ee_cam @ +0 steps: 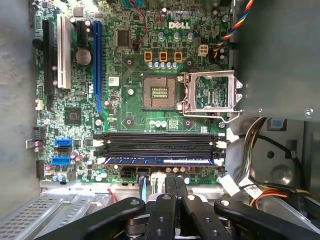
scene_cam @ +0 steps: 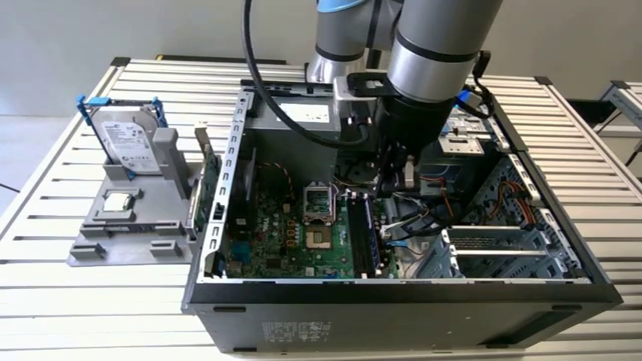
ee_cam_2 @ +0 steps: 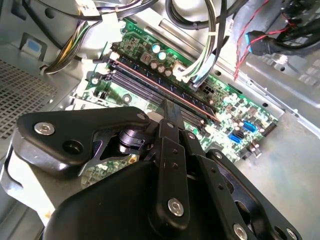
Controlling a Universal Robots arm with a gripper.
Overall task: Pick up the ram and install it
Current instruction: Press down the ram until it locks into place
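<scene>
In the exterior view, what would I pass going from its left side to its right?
Hard drive in a blue frame, small silver chip on the grey stand, computer case wall, green motherboard, ram in its slot, robot arm, drive cage.

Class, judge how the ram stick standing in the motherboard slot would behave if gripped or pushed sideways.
The ram is a thin flat board standing on edge in the motherboard, so it is probably stiff lengthwise yet fragile under sideways pushes. It looks light for its length. Its narrow top edge likely gives little grip.
</scene>
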